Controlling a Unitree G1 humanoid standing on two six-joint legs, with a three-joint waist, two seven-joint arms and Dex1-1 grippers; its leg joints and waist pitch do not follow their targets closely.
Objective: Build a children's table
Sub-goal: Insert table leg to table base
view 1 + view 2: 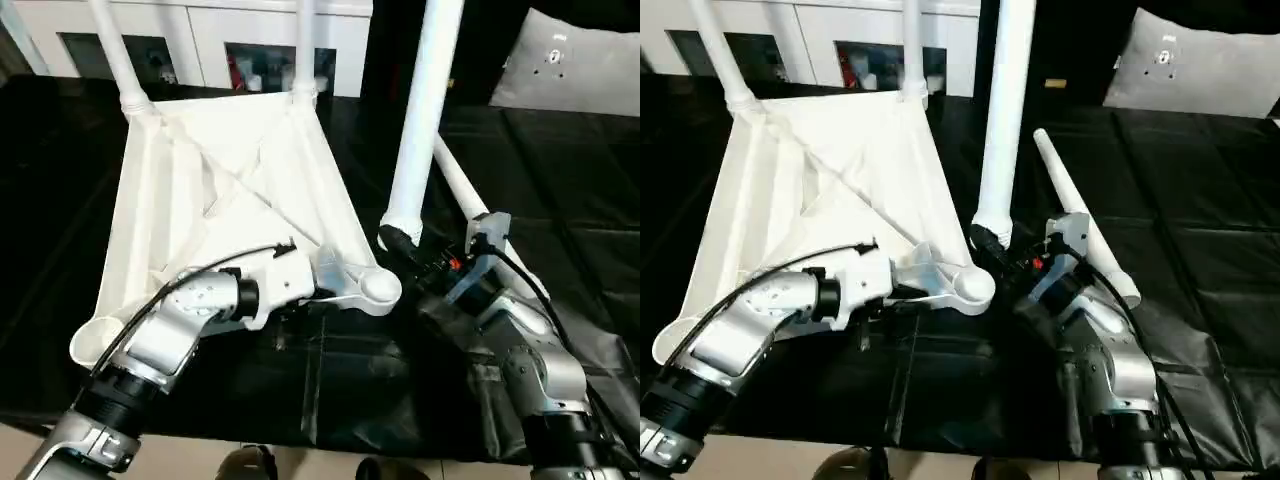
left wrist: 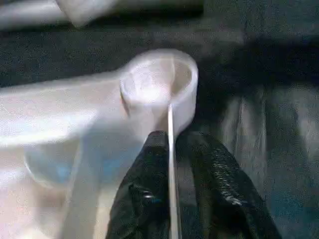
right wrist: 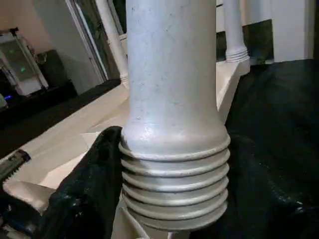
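Observation:
The children's table top (image 1: 230, 170) lies upside down on the black cover, ribs facing up. Two legs (image 1: 120, 50) stand in its far corner sockets. My left gripper (image 2: 174, 137) is at the near right corner, just left of the empty round socket (image 1: 380, 290). Its fingers straddle a thin rib (image 2: 171, 114), slightly open, with a narrow gap on one side. My right gripper (image 1: 405, 245) is shut on the ribbed lower end of a third leg (image 1: 420, 120). It holds that leg nearly upright just right of that socket. Another leg (image 1: 1080, 215) lies on the cover behind it.
The near left socket (image 1: 95, 340) stands empty close to the work surface's front edge. White cabinets (image 1: 250, 40) run along the back. A pale panel (image 1: 570, 65) leans at the back right. Bare black cover (image 1: 570, 220) stretches to the right.

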